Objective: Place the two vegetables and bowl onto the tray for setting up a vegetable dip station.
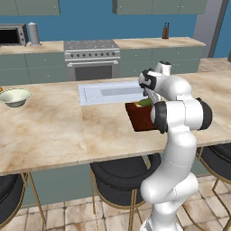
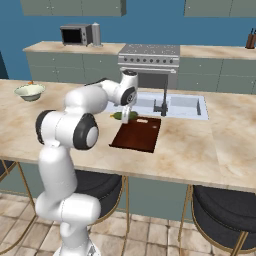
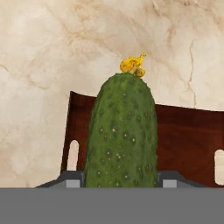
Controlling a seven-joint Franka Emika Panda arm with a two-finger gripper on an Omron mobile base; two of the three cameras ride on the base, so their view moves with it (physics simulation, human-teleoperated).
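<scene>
- A dark green cucumber [image 3: 121, 131] is seen gripped between the two finger tips of the gripper [image 3: 121, 181] in the hand view; the jaws are closed against its sides at a middling width.
- Cucumber skin is noted as pebbled, with small pale bumps; the shape is elongated and round-ended, capped by a withered yellow blossom [image 3: 133, 64].
- Beneath the cucumber, the tray [image 3: 183, 144] is shown as a flat, glossy, dark reddish-brown rectangle with rounded slots near two of its edges.
- In the right base view the gripper [image 2: 125, 118] is held just above the tray's [image 2: 137, 135] far left corner, with the cucumber [image 2: 119, 116] sticking out sideways from the fingers.
- In the left base view the cucumber [image 1: 145, 102] is glimpsed as a green patch over the tray [image 1: 140, 118], partly hidden behind the white arm.
- The tray is observed lying on a beige marble-veined counter [image 2: 190, 145], just in front of a pale grey sink basin [image 2: 185, 105] with a dark faucet [image 2: 162, 102].
- The bowl [image 1: 14, 96] is found well apart, at the counter's far left: round, pale greenish-white, flared rim, narrow foot.
- A small orange piece, taken for the carrot [image 1: 1, 89], is seen just beside the bowl's far side; its form is too small to make out.
</scene>
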